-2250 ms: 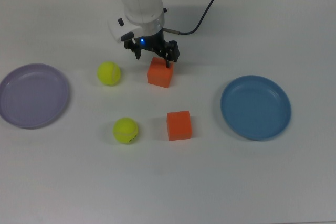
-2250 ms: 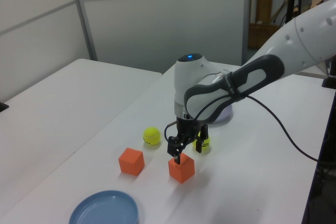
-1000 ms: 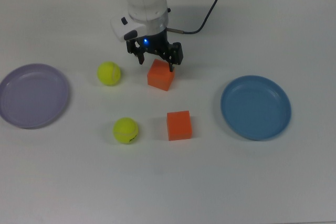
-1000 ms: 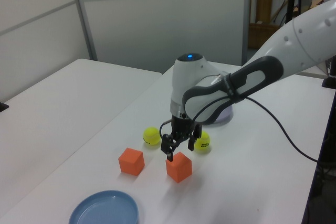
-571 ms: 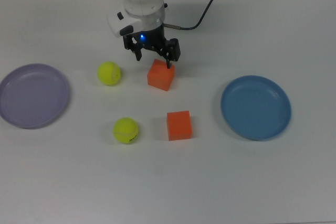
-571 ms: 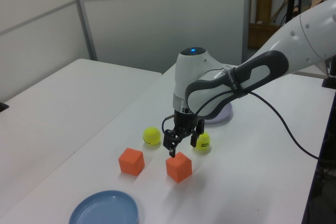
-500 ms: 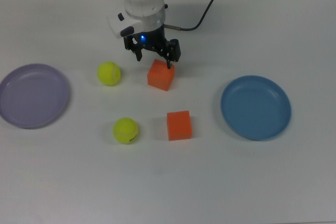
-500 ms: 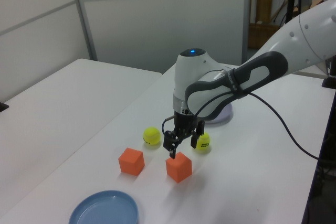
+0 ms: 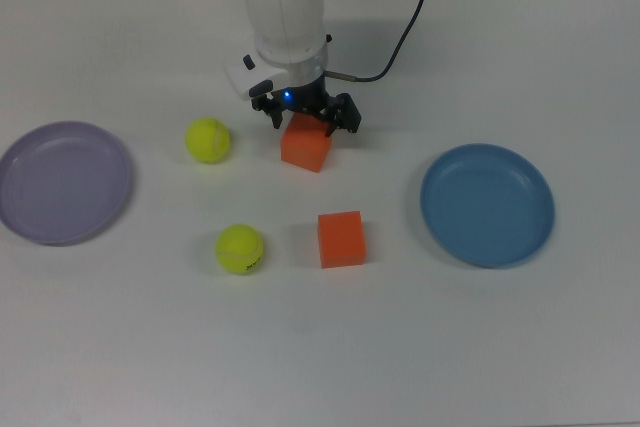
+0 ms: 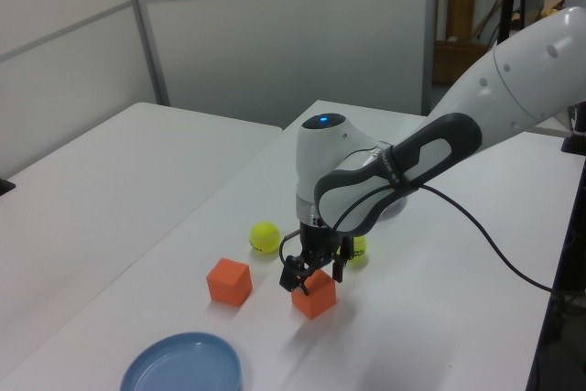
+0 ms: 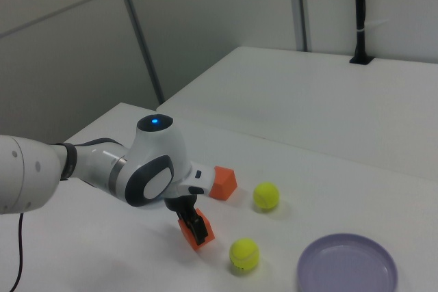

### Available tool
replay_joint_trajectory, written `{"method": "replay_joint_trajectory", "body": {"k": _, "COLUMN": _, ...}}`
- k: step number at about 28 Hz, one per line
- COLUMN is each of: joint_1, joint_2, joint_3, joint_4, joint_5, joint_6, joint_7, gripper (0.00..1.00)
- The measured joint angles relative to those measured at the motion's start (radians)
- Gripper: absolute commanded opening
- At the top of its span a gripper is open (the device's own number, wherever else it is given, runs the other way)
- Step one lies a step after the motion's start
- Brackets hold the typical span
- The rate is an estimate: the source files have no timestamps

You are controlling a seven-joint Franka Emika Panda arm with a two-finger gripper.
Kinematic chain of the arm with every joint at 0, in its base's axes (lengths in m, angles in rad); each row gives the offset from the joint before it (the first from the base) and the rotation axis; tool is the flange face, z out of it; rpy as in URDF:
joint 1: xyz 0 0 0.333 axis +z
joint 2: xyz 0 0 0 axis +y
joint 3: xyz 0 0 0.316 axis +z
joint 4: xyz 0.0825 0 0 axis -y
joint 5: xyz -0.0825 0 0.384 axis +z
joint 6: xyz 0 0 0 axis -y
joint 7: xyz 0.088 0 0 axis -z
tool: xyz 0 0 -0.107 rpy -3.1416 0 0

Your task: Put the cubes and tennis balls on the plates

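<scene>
Two orange cubes lie mid-table. My gripper (image 9: 308, 119) is open and low over the far cube (image 9: 305, 146), one finger on each side of its top. The left view shows the gripper (image 10: 311, 274) just over this cube (image 10: 314, 296), and so does the right view, gripper (image 11: 194, 221) on cube (image 11: 198, 232). The other cube (image 9: 342, 239) sits free, nearer the camera. Two tennis balls (image 9: 208, 140) (image 9: 240, 248) lie to the top view's left of the cubes. Both plates hold nothing: lavender plate (image 9: 60, 182) at the top view's left, blue plate (image 9: 487, 204) at its right.
A black cable (image 9: 395, 27) runs from the arm's wrist toward the table's far edge in the top view. The white table (image 9: 320, 347) carries only these objects. In the left view, wall panels and a shelf stand beyond the table.
The gripper hovered above the far cube, still open. It has now dropped down around the cube and shifted slightly toward the top view's right. The cubes, balls and plates kept their places.
</scene>
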Motion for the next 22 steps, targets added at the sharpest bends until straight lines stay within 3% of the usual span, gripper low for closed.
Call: {"method": "replay_joint_trajectory", "body": {"k": 22, "joint_1": -0.004, "joint_2": -0.013, "joint_3": 0.002, "joint_4": 0.021, "joint_5": 0.0, "joint_6": 0.014, "joint_7": 0.0, "gripper": 0.98}}
